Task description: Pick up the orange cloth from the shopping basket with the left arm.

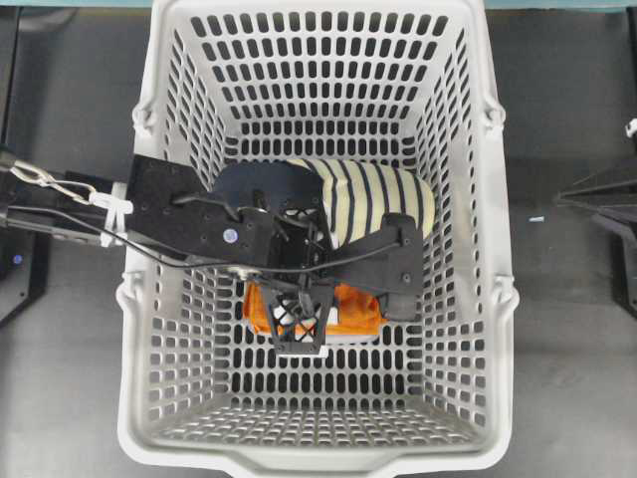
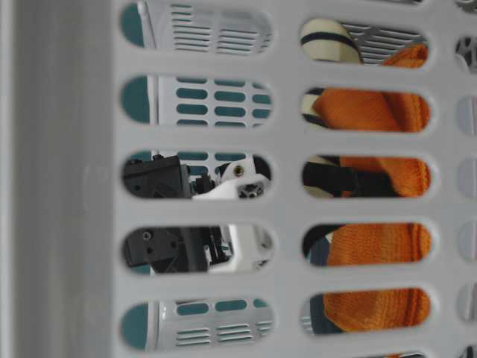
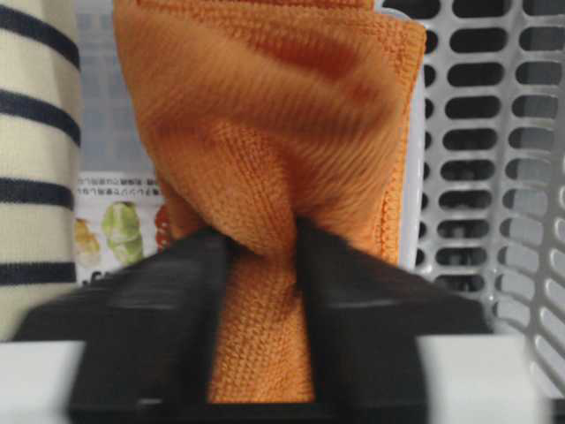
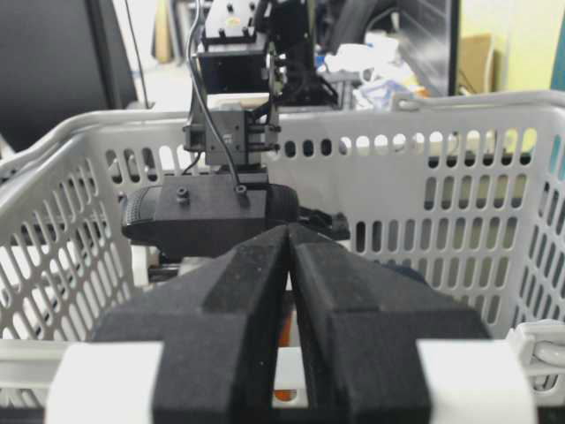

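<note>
The orange cloth (image 1: 356,311) lies in the middle of the light-grey shopping basket (image 1: 498,299), just in front of a striped slipper. My left gripper (image 1: 304,319) reaches down into the basket from the left. In the left wrist view it (image 3: 265,234) is shut on the cloth (image 3: 265,115), and a bunched fold is pinched between its black jaws. The cloth also shows through the basket's slots in the table-level view (image 2: 373,112). My right gripper (image 4: 289,234) is shut and empty, outside the basket wall (image 4: 424,185).
A cream-and-navy striped slipper (image 1: 373,199) lies behind the cloth, beside a dark flat item (image 1: 259,184). A white printed package (image 3: 115,221) lies under the cloth. The basket walls (image 3: 494,177) enclose the left gripper closely.
</note>
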`<state>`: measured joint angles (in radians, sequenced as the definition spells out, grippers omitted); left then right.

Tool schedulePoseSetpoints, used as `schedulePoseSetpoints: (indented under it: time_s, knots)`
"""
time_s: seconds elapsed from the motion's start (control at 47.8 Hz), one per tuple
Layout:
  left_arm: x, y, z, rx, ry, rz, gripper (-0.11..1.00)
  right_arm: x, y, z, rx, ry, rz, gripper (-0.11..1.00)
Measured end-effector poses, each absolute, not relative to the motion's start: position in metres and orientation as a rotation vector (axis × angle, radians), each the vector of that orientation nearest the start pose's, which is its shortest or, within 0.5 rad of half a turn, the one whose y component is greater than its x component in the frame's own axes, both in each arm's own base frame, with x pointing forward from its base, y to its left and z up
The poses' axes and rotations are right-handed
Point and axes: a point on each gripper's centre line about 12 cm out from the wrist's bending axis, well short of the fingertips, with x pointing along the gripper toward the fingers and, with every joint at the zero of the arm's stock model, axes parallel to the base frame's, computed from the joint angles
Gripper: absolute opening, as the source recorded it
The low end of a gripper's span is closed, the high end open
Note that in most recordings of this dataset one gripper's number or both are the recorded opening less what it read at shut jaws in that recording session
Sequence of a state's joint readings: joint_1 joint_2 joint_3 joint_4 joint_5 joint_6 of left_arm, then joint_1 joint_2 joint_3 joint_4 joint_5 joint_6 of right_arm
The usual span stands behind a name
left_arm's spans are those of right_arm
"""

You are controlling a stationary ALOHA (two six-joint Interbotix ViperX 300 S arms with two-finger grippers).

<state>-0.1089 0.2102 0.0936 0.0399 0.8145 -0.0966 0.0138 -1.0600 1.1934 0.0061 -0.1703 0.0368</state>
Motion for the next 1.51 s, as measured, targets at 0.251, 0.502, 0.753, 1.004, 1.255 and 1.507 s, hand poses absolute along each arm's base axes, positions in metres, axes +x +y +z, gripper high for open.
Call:
schedulePoseSetpoints:
  time_s: [0.251, 0.502, 0.753, 1.004, 1.255, 1.507]
  knots:
    - [0.461, -0.047, 0.261, 0.01, 1.069, -0.031, 0.06, 0.181, 0.003, 0.291, 0.042, -0.044, 0.015, 0.0]
    - [0.46, -0.046, 0.344, 0.013, 1.063, -0.026, 0.06, 0.18, 0.003, 0.292, 0.042, -0.05, 0.016, 0.0]
    - [0.445, -0.044, 0.403, 0.041, 1.087, -0.038, 0.06, 0.18, 0.002, 0.293, 0.042, -0.053, 0.014, 0.0]
    - [0.441, -0.043, 0.411, 0.038, 1.107, -0.032, 0.06, 0.178, 0.003, 0.295, 0.042, -0.064, 0.016, 0.0]
    - [0.441, -0.041, 0.41, 0.035, 1.112, -0.028, 0.06, 0.176, 0.003, 0.294, 0.042, -0.047, 0.016, 0.0]
    - [0.441, -0.041, 0.41, 0.034, 1.112, -0.029, 0.06, 0.176, 0.003, 0.293, 0.042, -0.044, 0.016, 0.0]
